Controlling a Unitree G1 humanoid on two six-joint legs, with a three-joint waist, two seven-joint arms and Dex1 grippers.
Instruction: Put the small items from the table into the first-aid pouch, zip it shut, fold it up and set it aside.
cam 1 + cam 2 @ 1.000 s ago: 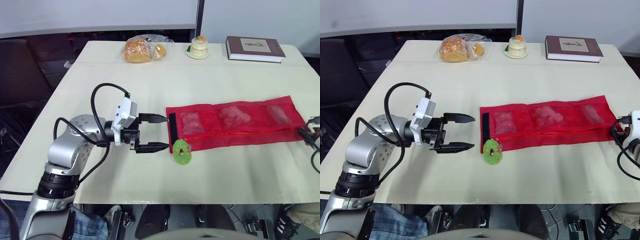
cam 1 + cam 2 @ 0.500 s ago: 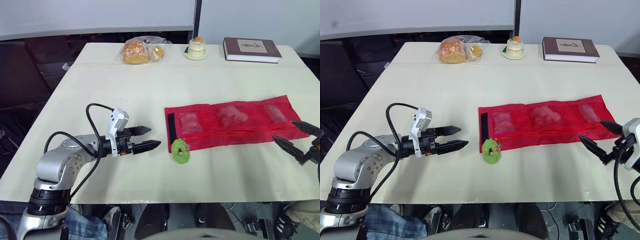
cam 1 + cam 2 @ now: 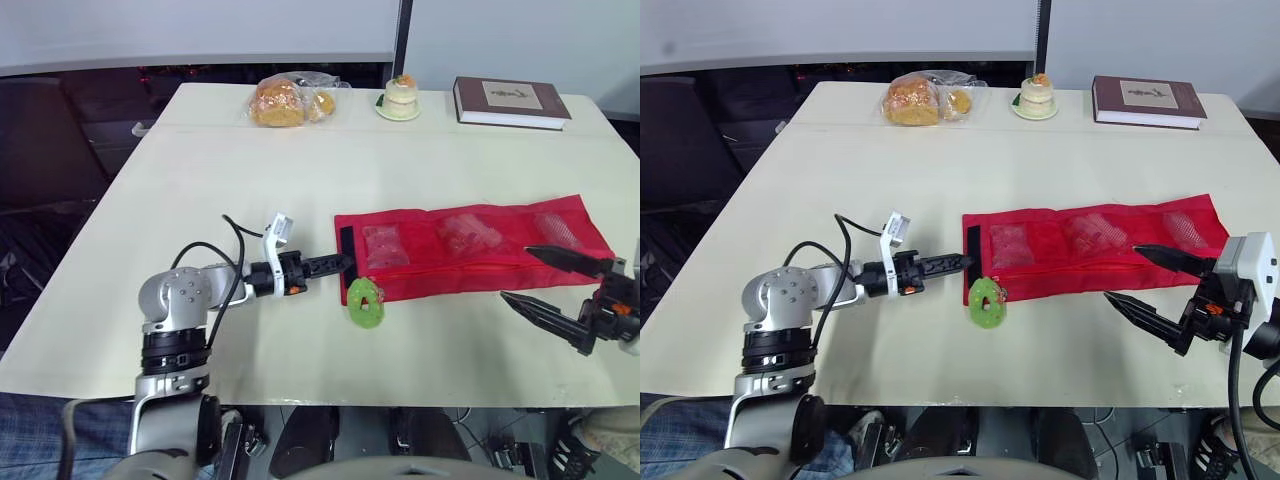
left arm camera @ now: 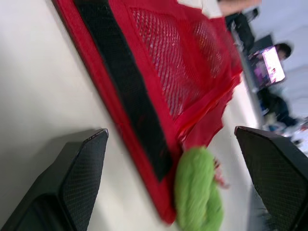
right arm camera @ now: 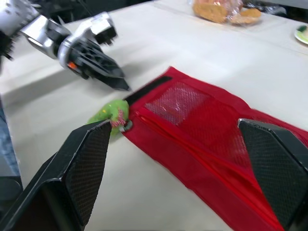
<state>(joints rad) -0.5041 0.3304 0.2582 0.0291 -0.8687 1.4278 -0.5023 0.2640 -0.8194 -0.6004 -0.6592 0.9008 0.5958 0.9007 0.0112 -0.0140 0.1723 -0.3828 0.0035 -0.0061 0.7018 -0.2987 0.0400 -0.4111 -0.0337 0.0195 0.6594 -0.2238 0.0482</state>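
Pale worktop (image 3: 300, 180). On it, right of centre: red pouch (image 3: 470, 250), flat, unfolded, small items seemingly inside mesh pockets. Left gripper (image 3: 345, 263) spread open at left edge; right gripper (image 3: 1125, 273) spread open, near right end. Green ring (image 3: 366, 302) at near-left corner. Zip unclear; probably still to fold, set aside.

Red mesh pouch (image 3: 470, 250) with a black strip (image 3: 346, 262) at its left end; bright green ring (image 3: 366, 302) at its near left corner; cream table (image 3: 250, 180); far right, dark brown book (image 3: 510, 101) with a pale cover label.
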